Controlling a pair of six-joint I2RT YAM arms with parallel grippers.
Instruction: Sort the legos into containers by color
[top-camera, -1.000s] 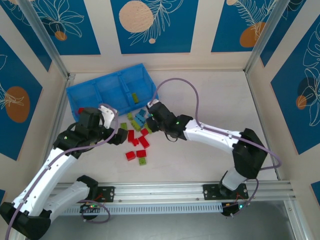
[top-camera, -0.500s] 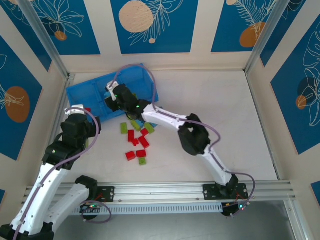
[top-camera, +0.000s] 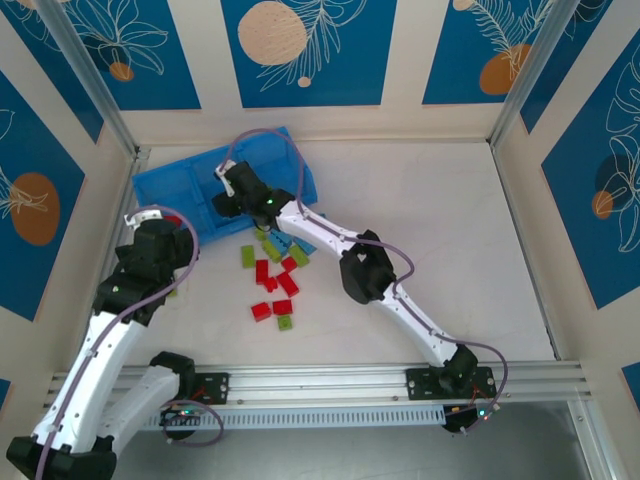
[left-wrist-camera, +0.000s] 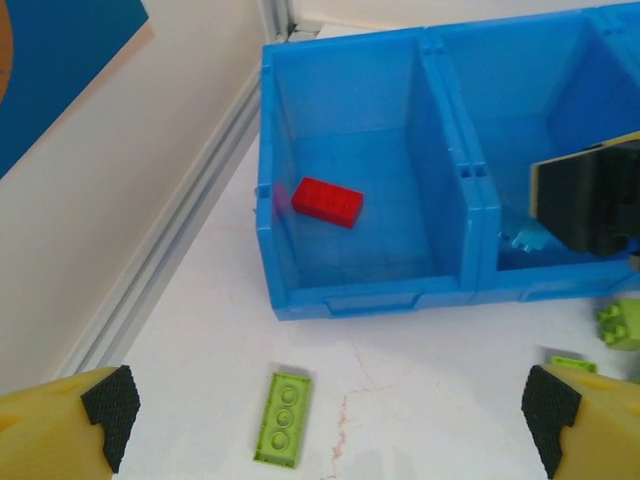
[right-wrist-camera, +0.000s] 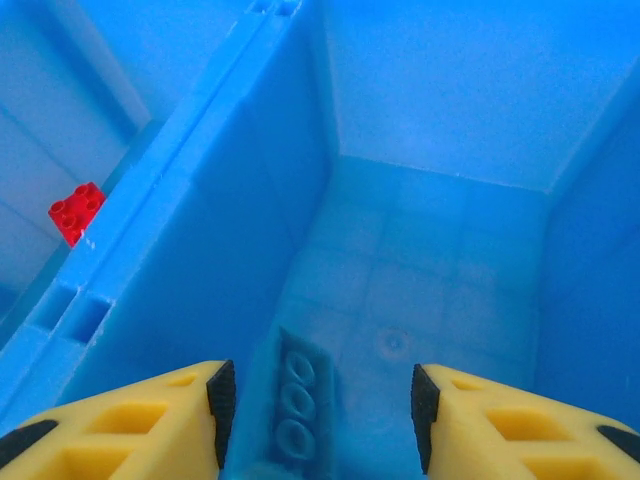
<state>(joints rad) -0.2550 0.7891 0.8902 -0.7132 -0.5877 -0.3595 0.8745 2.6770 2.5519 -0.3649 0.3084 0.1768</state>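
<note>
The containers are three compartments of one blue bin (top-camera: 170, 188). My right gripper (top-camera: 230, 196) hangs open inside the middle compartment (right-wrist-camera: 430, 250). A light blue lego (right-wrist-camera: 296, 404) lies studs-down on its floor below the gripper (right-wrist-camera: 318, 412), free of both fingers. In the left compartment (left-wrist-camera: 350, 130) lies one red lego (left-wrist-camera: 327, 201), whose corner (right-wrist-camera: 75, 212) peeks over the divider. My left gripper (left-wrist-camera: 330, 412) stands open and holds nothing, above a yellow-green lego (left-wrist-camera: 282, 417) on the table in front of the bin. The left arm's head (top-camera: 156, 245) sits left of the pile.
Loose red (top-camera: 263, 270), yellow-green (top-camera: 247, 256) and light blue (top-camera: 300, 245) legos lie on the white table just in front of the bin. The right arm (top-camera: 360, 265) stretches diagonally over them. A metal rail (left-wrist-camera: 170, 260) runs along the wall left of the bin.
My right gripper swung from the pile into the bin's middle compartment, opened and let go of the light blue lego. My left arm pulled back from the pile to the left.
</note>
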